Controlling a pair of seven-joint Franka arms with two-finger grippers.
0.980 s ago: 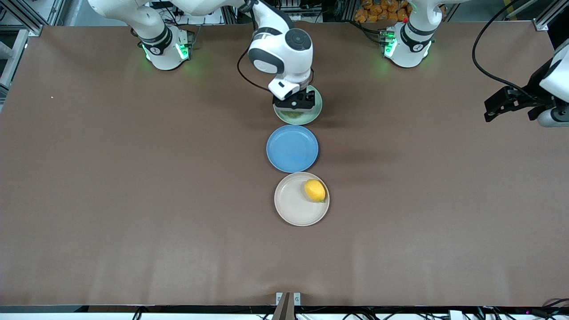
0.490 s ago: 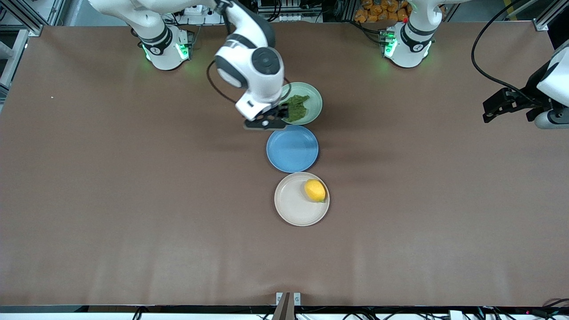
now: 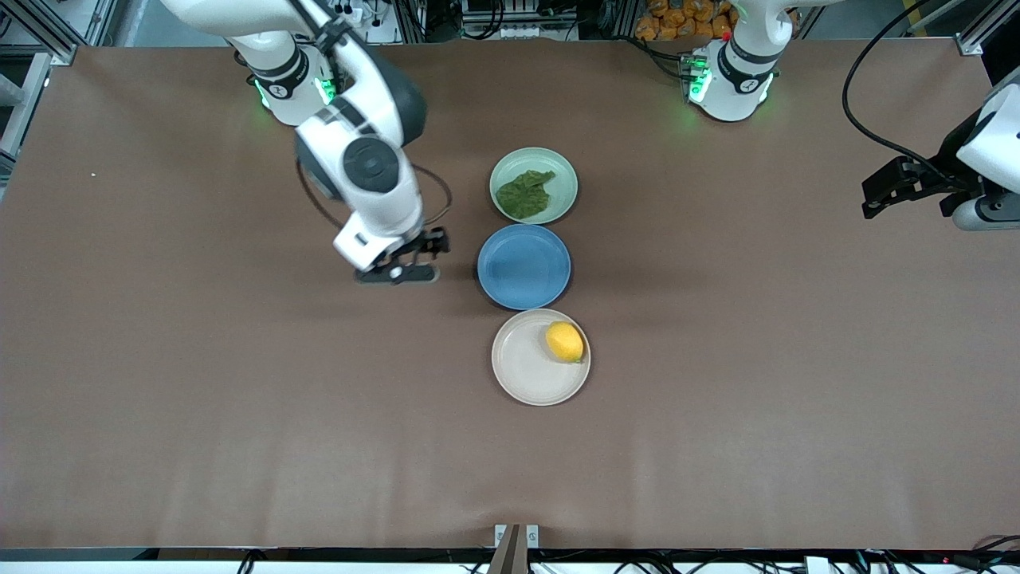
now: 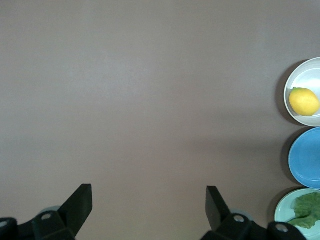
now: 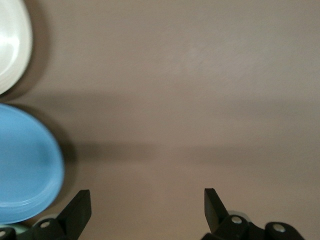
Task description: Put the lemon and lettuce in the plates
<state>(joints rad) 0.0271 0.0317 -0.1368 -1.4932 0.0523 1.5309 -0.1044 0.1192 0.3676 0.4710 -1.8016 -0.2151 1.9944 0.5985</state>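
The lettuce (image 3: 524,194) lies flat in the mint green plate (image 3: 562,171). The lemon (image 3: 564,341) lies in the beige-white plate (image 3: 519,368), against its rim. My right gripper (image 3: 418,253) is open and empty over bare table, beside the blue plate toward the right arm's end. My left gripper (image 3: 873,199) is open and empty, held up at the left arm's end of the table, where that arm waits. The left wrist view shows the lemon (image 4: 304,101), the beige-white plate (image 4: 310,75) and the lettuce (image 4: 307,207) past the open left gripper (image 4: 147,194). The right gripper (image 5: 146,196) shows open over bare table.
An empty blue plate (image 3: 523,265) sits between the two task plates, in one line with them. It also shows in the right wrist view (image 5: 25,165) and in the left wrist view (image 4: 306,157). Brown table spreads wide on both sides of the plates.
My right gripper has left the mint green plate, leaving the lettuce in it, and has swung toward the right arm's end of the table. The left arm has barely moved.
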